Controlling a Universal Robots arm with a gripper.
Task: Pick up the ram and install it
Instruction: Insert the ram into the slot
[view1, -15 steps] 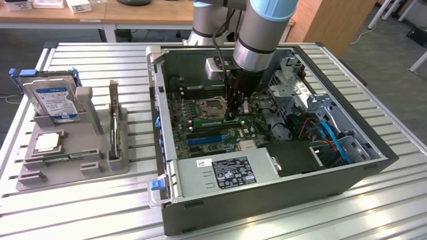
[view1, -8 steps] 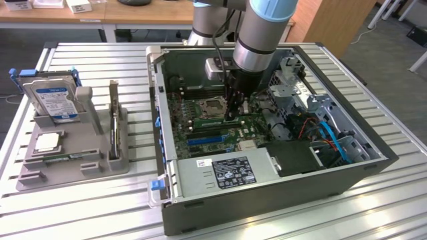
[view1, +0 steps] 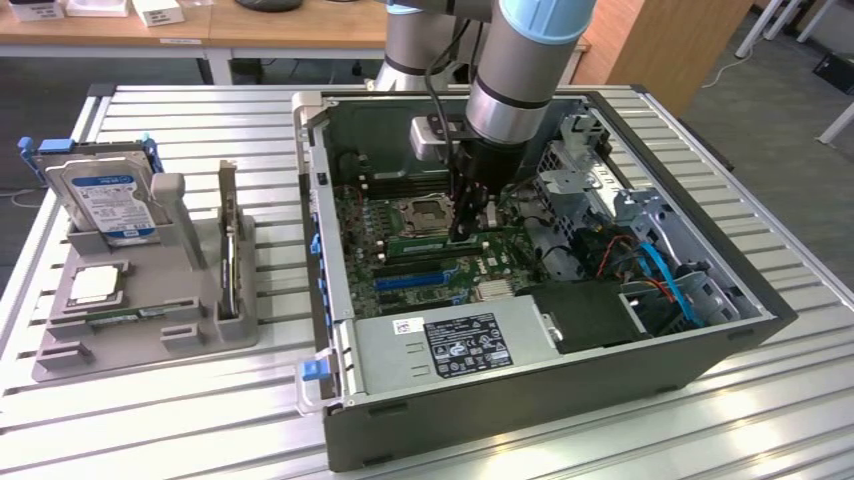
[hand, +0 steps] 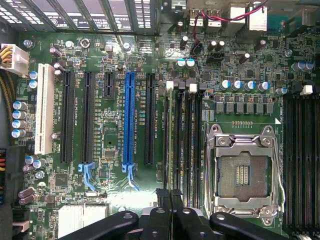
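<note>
So the arm comes pretty much straight down into the open case (view1: 534, 400), wrist vertical, with the gripper (view1: 463, 232) low over the board (hand: 110, 100) right beside the empty socket (hand: 243, 172). That makes sense to me: the slots (hand: 187, 140) run alongside the socket, and a stick only goes in if you push square from above, so a plumb approach is what you'd want here.

The jaws look pressed together. In the wrist view the two fingers (hand: 176, 200) sit side by side with basically no gap, lined up over the slot on the side away from the socket. There's a thin green strip along that slot row, just beside the fingertips in the exterior view, and I'd call that the ram (view1: 424, 243). It looks like it's standing in or right at the slot. Whether the fingers are pinching its top edge or just bearing down on it, I honestly can't tell, and same goes for whether it's fully seated.

The case is on the slatted table (view1: 160, 420) with its side open upward, which is what lets the arm in from the top. Off toward the exterior view's left, well apart, is the grey holder (view1: 80, 350) with a drive (view1: 104, 200) standing in it.
</note>
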